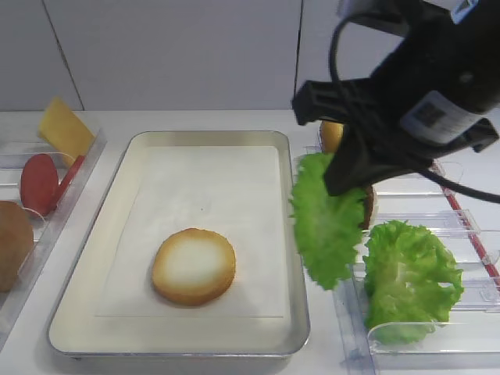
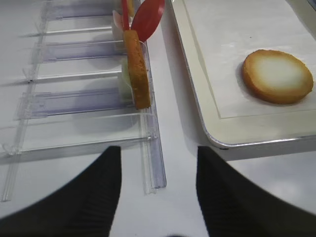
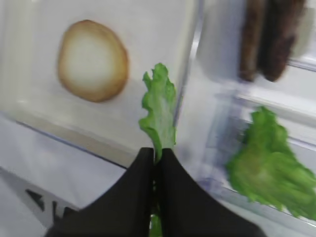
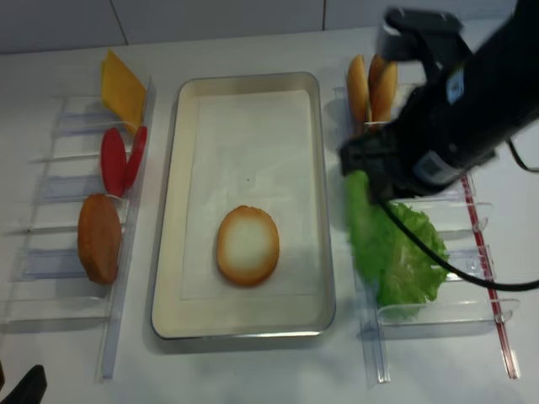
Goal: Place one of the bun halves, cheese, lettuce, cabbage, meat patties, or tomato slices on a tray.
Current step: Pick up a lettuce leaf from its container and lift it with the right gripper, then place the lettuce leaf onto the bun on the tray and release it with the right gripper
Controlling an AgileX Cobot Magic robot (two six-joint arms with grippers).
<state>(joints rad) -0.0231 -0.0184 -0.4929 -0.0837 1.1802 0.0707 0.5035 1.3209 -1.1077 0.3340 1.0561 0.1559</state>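
Note:
My right gripper point(image 1: 345, 173) is shut on the top edge of a ruffled green lettuce point(image 1: 323, 221) leaf. The leaf hangs in the air just beside the right rim of the cream tray point(image 1: 82, 269). In the right wrist view the lettuce point(image 3: 159, 108) sticks up from between the closed gripper point(image 3: 157, 154). One bun half point(image 1: 194, 266) lies cut face up on the tray's paper liner. My left gripper point(image 2: 158, 159) stands open and empty over the bare table, between the left bins and the tray corner.
The right-hand clear bins hold a thick cabbage bunch point(image 1: 412, 277), meat patties point(image 3: 269, 34) and upright bun halves point(image 4: 373, 84). The left-hand bins hold cheese point(image 1: 64, 129), tomato slices point(image 1: 39, 183) and a bun half on edge point(image 2: 137, 69).

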